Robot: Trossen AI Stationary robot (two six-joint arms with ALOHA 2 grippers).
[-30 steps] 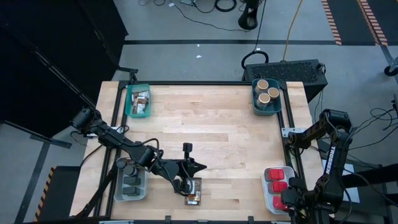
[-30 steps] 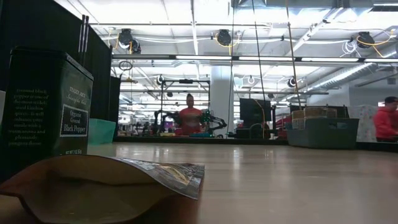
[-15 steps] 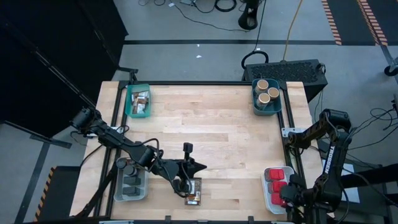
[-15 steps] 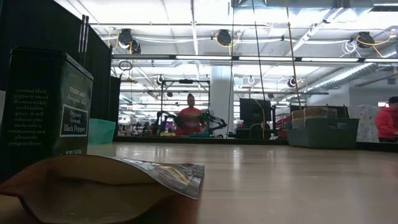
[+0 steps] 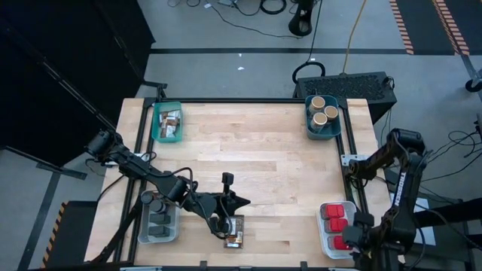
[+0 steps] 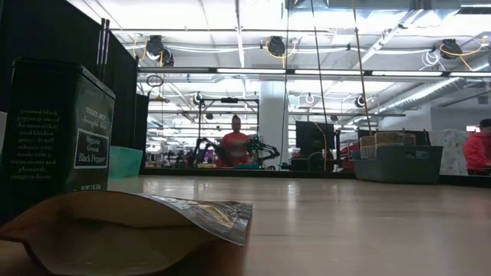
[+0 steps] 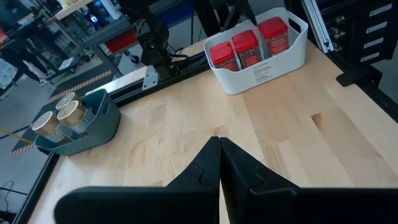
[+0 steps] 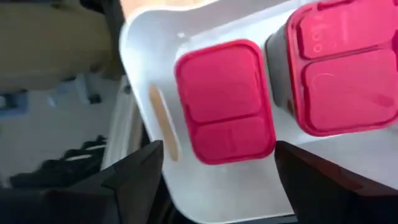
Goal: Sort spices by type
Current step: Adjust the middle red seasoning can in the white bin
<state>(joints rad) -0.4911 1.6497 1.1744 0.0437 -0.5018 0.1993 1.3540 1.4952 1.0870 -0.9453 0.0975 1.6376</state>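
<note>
My right gripper [image 8: 217,186] hangs open over the white bin [image 8: 143,56] at the table's near right. Its fingers stand on either side of a red tin [image 8: 224,99] without touching it; a second red tin [image 8: 348,62] stands beside that one. My left gripper [image 7: 219,142] is shut on nothing, raised above the near middle of the table [image 5: 239,202]. A brown printed packet [image 5: 235,233] lies flat by the near edge, and a dark black pepper tin [image 6: 57,126] stands upright beside it.
A teal bin [image 5: 167,123] with packets stands far left. A teal bin [image 5: 322,115] with tan cylinders stands far right. A clear bin [image 5: 158,224] with dark tins sits near left. People show in the room beyond the table.
My right gripper has tipped a little while staying over the white bin. The left arm, the packet and the dark tin have kept still.
</note>
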